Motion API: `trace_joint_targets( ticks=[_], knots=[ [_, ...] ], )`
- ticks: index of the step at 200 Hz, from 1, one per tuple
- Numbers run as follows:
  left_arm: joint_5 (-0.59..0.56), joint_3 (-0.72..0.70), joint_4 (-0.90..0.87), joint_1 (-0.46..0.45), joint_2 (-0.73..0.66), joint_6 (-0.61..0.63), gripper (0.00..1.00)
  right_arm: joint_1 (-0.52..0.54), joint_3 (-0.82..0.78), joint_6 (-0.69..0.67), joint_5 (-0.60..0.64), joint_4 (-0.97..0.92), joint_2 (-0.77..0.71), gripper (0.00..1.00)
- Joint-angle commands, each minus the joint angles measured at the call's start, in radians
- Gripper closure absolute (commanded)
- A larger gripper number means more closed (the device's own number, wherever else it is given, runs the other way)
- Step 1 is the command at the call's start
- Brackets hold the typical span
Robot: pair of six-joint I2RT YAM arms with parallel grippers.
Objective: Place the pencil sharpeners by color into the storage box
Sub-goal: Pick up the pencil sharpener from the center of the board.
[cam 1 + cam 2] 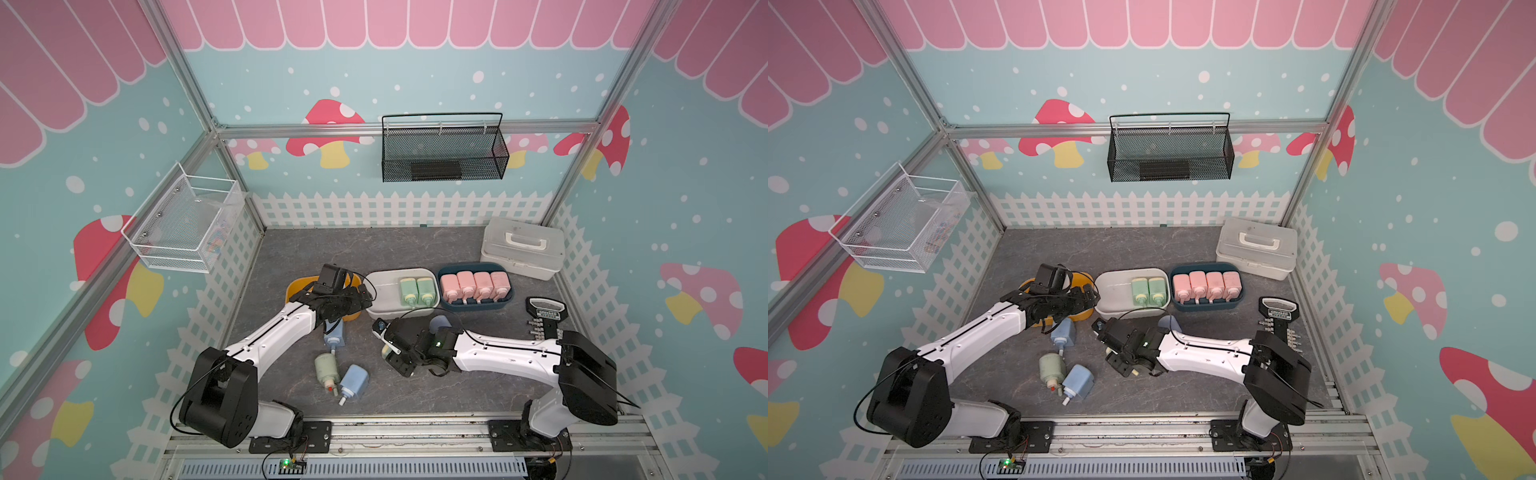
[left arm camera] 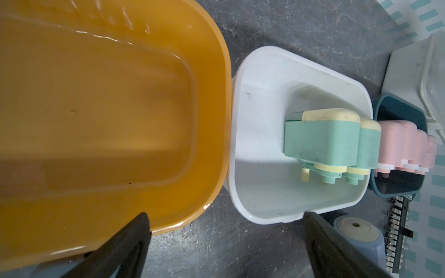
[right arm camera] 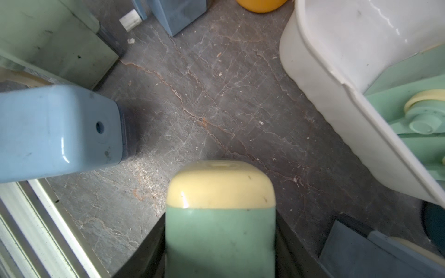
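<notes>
Right gripper (image 3: 220, 243) clamps a green, cream-capped plastic pencil sharpener (image 3: 220, 192) over the grey tabletop (image 3: 216, 96); left gripper (image 2: 226, 216) gapes wide by the yellow plastic tub (image 2: 222, 96).

L fingers (image 2: 130, 240) spread wide, arm fwd; R fingers (image 3: 149, 255) clamped, gripping.

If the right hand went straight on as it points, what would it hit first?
Likely the grey tabletop; only bare table lies ahead of its held green sharpener, though depth is unclear.
</notes>
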Motion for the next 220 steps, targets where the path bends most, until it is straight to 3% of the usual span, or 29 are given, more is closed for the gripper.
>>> trace_joint_targets(
  ticks=[1,46,80,116,168,220],
  knots=[
    [0.024,0.041,-0.008,0.002,0.014,0.019,0.01,-0.016,0.033,-0.016,-0.033,0.052,-0.052,1.0],
    [0.034,0.053,-0.008,0.001,0.025,0.03,0.01,-0.057,0.023,0.018,-0.05,0.183,-0.079,1.0],
    [0.045,0.053,-0.008,0.001,0.014,0.024,0.01,-0.119,0.002,0.154,-0.06,0.307,-0.078,1.0],
    [0.036,0.045,-0.009,0.0,0.0,0.024,0.01,-0.156,-0.001,0.195,-0.057,0.384,-0.061,1.0],
    [0.007,0.044,-0.015,0.003,0.009,0.018,0.01,-0.172,0.032,0.204,0.118,0.363,-0.046,1.0],
    [0.007,0.048,-0.02,0.005,0.012,0.018,0.01,-0.179,0.079,0.215,0.211,0.351,-0.002,1.0]
  ],
)
